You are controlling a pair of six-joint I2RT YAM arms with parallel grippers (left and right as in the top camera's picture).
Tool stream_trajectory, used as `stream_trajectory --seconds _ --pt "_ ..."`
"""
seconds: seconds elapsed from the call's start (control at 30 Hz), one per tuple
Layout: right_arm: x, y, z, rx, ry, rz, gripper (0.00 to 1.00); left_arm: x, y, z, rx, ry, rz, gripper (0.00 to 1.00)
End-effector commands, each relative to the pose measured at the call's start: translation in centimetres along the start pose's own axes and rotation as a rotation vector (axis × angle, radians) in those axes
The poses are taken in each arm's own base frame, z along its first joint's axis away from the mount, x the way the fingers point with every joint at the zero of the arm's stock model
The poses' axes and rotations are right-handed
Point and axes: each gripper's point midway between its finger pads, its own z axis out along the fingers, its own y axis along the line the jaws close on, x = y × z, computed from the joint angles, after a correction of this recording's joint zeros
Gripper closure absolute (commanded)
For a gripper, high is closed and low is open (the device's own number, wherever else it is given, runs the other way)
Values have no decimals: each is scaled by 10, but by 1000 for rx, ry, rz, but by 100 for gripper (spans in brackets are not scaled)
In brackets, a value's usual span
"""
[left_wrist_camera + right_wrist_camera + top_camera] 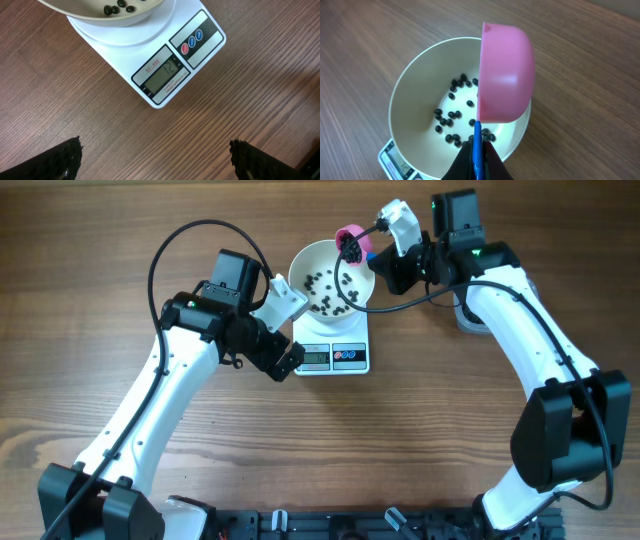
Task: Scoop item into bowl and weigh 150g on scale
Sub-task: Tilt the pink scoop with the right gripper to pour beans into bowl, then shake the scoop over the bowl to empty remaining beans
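While both arms reach in from the near edge, we see a broad bare stretch of wooden worktop [400, 450] between their bases and the scale, open to either side. One left tool [157, 159] hangs over that wood just short of the front left corner of the scale [120, 50], its jaws spread wide and holding nothing. We count one scale, with one grey display [162, 75] and three round buttons [192, 41], one red and two blue. On its platform sits one white bowl [410, 95], its rim reaching out past the platform. Inside lie the black beans [452, 115], loose and scattered. We count about two dozen, and the scoop covers part of the bowl's floor. One pink scoop [505, 75] is tipped on its side over the bowl's far right rim, mouth turned toward the bowl's middle. Farthest off, the right tool [477, 157] is clamped tight on the scoop's blue handle [477, 137]. Bare wood lies to the left of the bowl and behind it.
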Motion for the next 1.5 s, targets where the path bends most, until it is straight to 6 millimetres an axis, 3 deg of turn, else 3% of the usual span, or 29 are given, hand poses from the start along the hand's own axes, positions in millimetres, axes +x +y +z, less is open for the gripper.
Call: stream_trajectory --seconds 0.0,0.23,0.6,0.8,1.0,1.17,1.37,1.47 --pt "-25 -1 -22 66 -56 -94 96 -3 0 0 13 -11 13 0" --pt "-36 3 -38 148 -61 -173 96 -3 0 0 13 -11 13 0" --pt "-37 1 -35 202 -39 -270 96 -3 0 0 13 -11 13 0" --pt "-40 24 -25 174 -26 -384 96 -3 0 0 13 -11 13 0" --pt "-38 17 -24 264 29 -515 96 -3 0 0 13 -11 13 0" --pt "-42 28 -22 200 -10 -479 96 -3 0 0 13 -11 13 0" --pt "-61 43 -22 114 -123 -309 96 -3 0 0 13 -11 13 0" --pt "-66 41 -25 84 -161 -197 96 -3 0 0 13 -11 13 0"
